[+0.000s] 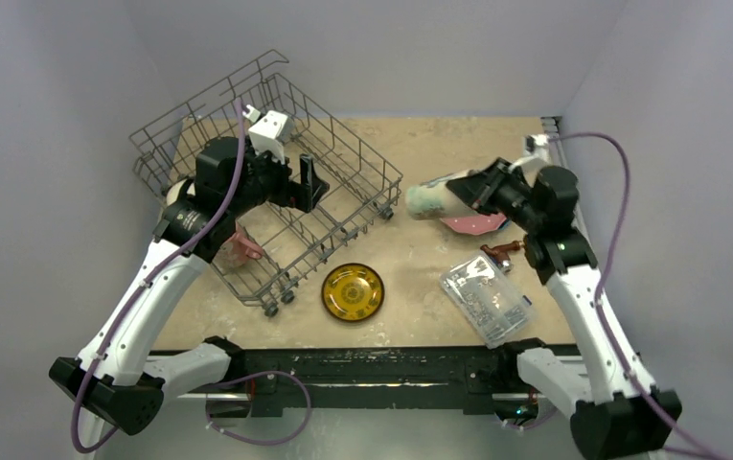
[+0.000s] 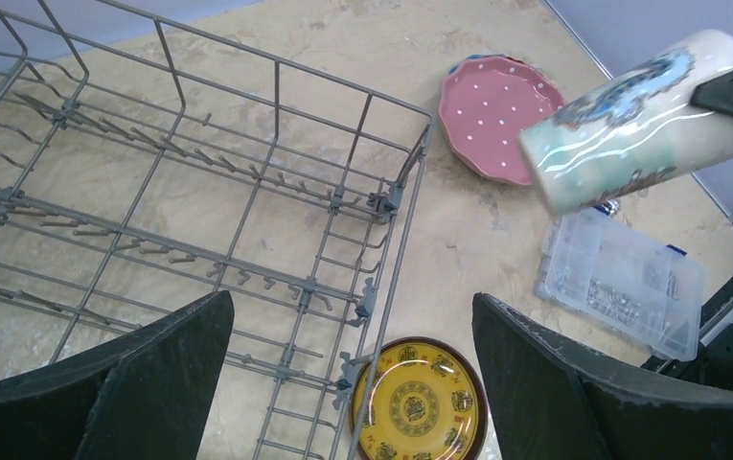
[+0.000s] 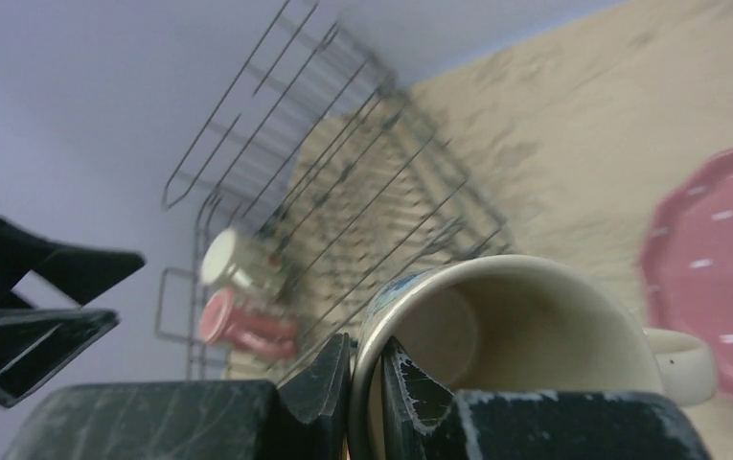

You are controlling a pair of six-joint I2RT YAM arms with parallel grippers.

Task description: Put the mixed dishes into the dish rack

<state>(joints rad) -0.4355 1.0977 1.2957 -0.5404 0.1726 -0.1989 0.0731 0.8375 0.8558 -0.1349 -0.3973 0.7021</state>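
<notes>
The grey wire dish rack stands at the back left, turned at an angle. My left gripper hovers over it, jaws wide open and empty; the left wrist view looks between them at the rack's corner. My right gripper is shut on the rim of a cream mug with blue-green pattern, held sideways in the air right of the rack. The fingers pinch the mug's wall. A pink mug and a pale mug lie in the rack. A pink dotted plate and a yellow plate lie on the table.
A clear plastic box of small metal parts sits at the front right, with a small reddish-brown object just behind it. The yellow plate sits just outside the rack's near right side. Grey walls close in the table on three sides.
</notes>
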